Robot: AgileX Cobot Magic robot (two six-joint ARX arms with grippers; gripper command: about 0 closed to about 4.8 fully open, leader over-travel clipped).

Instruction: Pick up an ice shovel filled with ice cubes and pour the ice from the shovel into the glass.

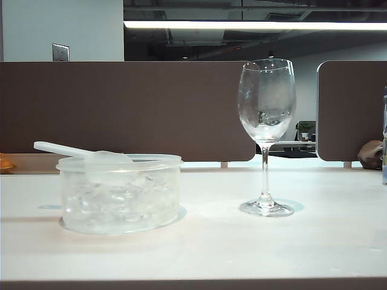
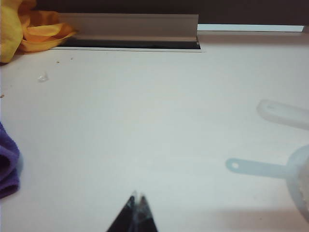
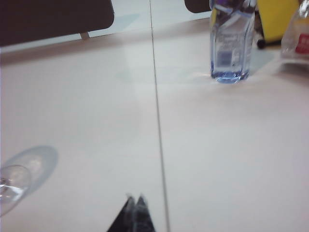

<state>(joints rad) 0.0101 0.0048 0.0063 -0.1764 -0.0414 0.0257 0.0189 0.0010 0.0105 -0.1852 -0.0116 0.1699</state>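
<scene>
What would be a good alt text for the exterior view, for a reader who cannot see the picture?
A white table holds a round clear tub of ice cubes on the left, with the ice shovel lying across its rim. A tall stemmed glass stands upright to the right, apart from the tub. No gripper appears in this view.

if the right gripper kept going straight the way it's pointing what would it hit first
Probably nothing: the shut right gripper points along bare table. The water bottle stands off to one side, the glass to the other.
</scene>
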